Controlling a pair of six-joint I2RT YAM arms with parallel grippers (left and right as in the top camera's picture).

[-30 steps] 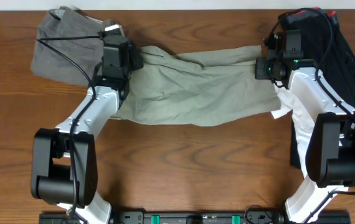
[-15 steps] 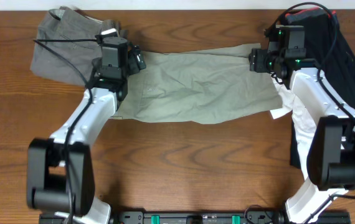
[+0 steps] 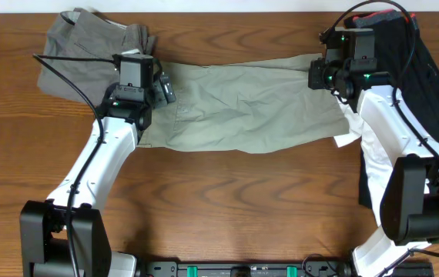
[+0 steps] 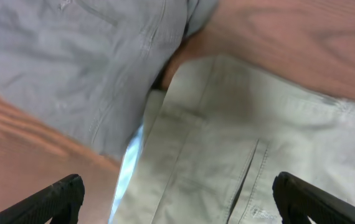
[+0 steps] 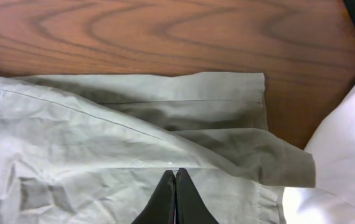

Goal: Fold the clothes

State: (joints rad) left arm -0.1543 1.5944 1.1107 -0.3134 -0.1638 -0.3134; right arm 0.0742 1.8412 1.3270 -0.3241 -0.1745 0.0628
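Wide-spread pincer (image 4: 179,198) over khaki shorts (image 4: 240,124)

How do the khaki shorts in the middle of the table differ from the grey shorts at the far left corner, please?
The khaki shorts are light olive; the grey shorts are darker grey-brown. The khaki shorts lie spread wide and fairly flat; the grey shorts sit in a compact, rumpled heap. The khaki shorts cover more table than the grey shorts. Both are creased fabric.
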